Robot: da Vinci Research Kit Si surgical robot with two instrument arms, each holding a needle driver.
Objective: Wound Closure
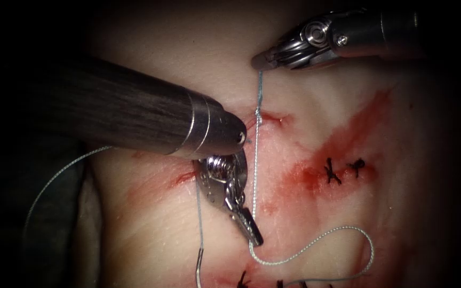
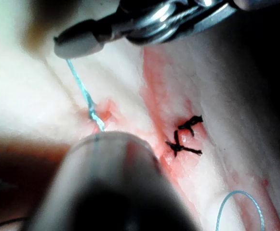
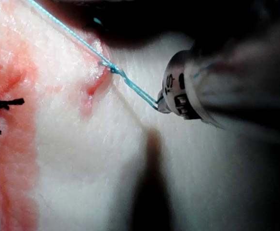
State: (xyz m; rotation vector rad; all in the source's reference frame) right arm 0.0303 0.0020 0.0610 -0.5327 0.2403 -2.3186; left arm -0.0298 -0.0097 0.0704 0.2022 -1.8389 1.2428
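Observation:
My right tool [image 1: 260,61] comes in over the tissue [image 1: 305,96] with its jaws shut on the thread [image 1: 259,88]. The thread runs taut down to a knot [image 1: 259,118] at the small red cut [image 1: 273,118]. From the knot it goes on to my left tool [image 1: 253,237], whose jaws point down and are shut on it. In the left wrist view the right tool [image 2: 77,45] holds the blue thread [image 2: 82,91] above the knot [image 2: 94,114]. At the lower edge lies a pale curved piece [image 1: 198,272], seemingly the needle, held by neither tool.
Slack thread loops over the tissue on the right [image 1: 369,248], and another strand trails off to the left [image 1: 54,178]. Black stitches [image 1: 342,170] sit in a red fluid patch right of the cut, with more [image 1: 246,280] at the lower edge. The left tool's dark shaft [image 1: 124,114] crosses the left half.

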